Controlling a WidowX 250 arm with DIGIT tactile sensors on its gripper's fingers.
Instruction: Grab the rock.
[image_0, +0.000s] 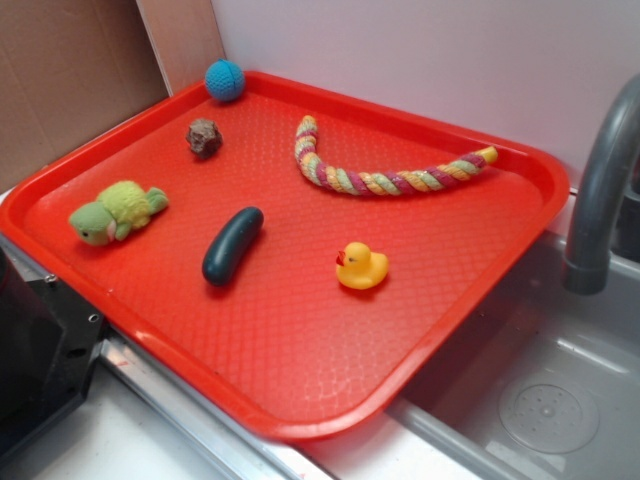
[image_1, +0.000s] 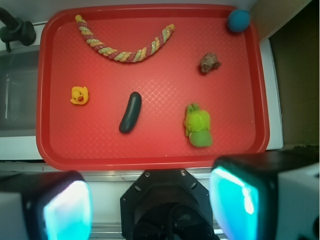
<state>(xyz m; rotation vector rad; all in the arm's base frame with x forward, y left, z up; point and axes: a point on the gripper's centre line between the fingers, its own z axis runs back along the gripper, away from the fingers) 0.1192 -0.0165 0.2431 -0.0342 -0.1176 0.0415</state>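
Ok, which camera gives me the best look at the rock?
The wrist view. The rock appears slightly larger there, so its lumpy brown-grey surface is easier to make out, lying on the red tray near the blue ball. The exterior view shows the rock at an angle, slightly smaller and unobstructed.

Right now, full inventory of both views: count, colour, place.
tray: 1, red, across the sink edge
rock: 1, brown-grey, far part of tray, just in front of the ball
ball: 1, blue, tray's far corner
rope toy: 1, multicolour, curved along far side
turtle toy: 1, green, left side
cucumber: 1, dark green, centre
duck: 1, yellow, right of cucumber
faucet: 1, grey, right, over sink
sink: 1, grey, under tray
gripper: 1, fingers apart, well short of the tray, holding nothing
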